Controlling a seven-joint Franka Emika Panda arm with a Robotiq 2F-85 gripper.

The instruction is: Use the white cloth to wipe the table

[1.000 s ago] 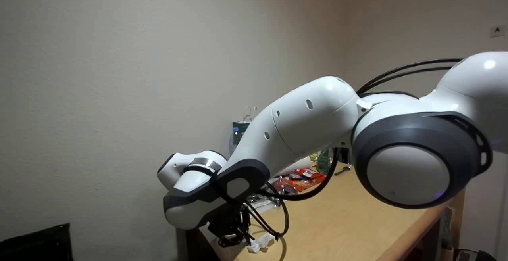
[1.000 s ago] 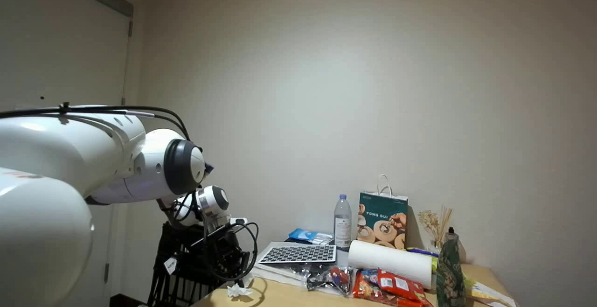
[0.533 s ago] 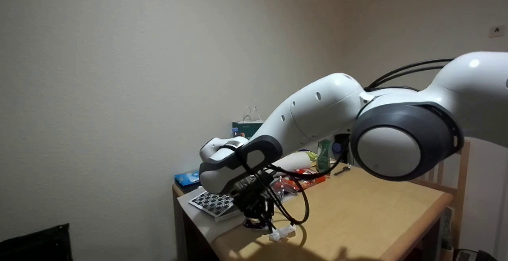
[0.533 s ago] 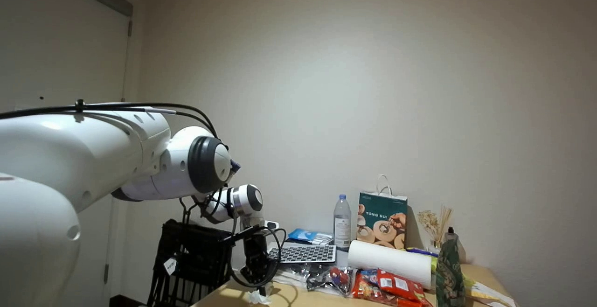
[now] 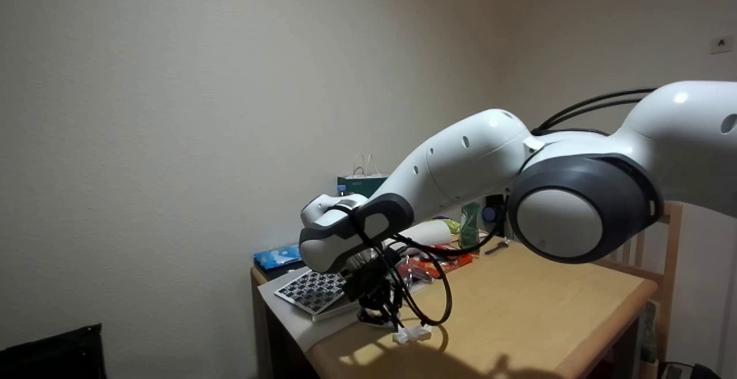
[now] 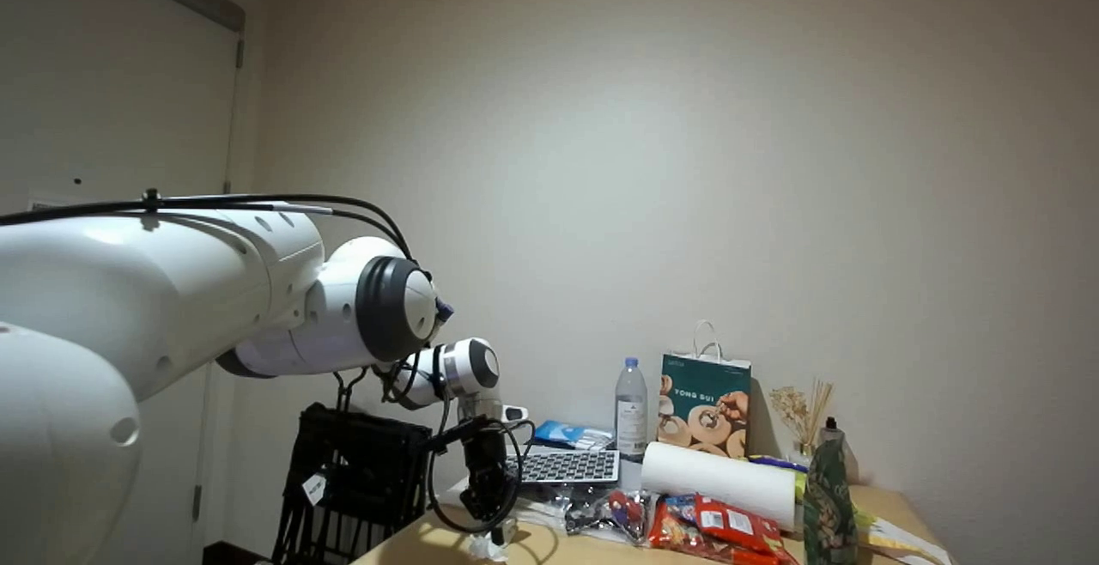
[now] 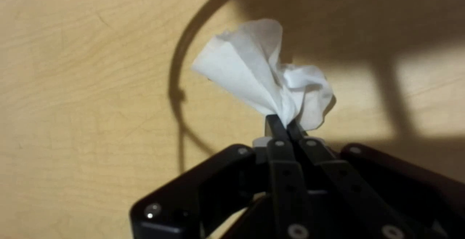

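Dim exterior views, wall (image 6: 618, 136) palest toward one o'clock in an exterior view, white arm (image 5: 478, 160) glinting, wrist view slightly soft, table (image 7: 91, 141) bright toward nine o'clock, deep shadow (image 7: 345, 21) toward one.

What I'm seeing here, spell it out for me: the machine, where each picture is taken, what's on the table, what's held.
The machine is a jointed white robot arm, ending in a black two-fingered gripper. The wide pictures are taken from two places apart from it; the close-up comes from its wrist, looking past the gripper to the wooden table. That gripper is shut on a crumpled white cloth, loose parts fanning out; whether the cloth touches the wood is hard to tell. In both exterior views the table also carries a white paper roll, a bottle, a green paper bag, red packets and a checkered board.
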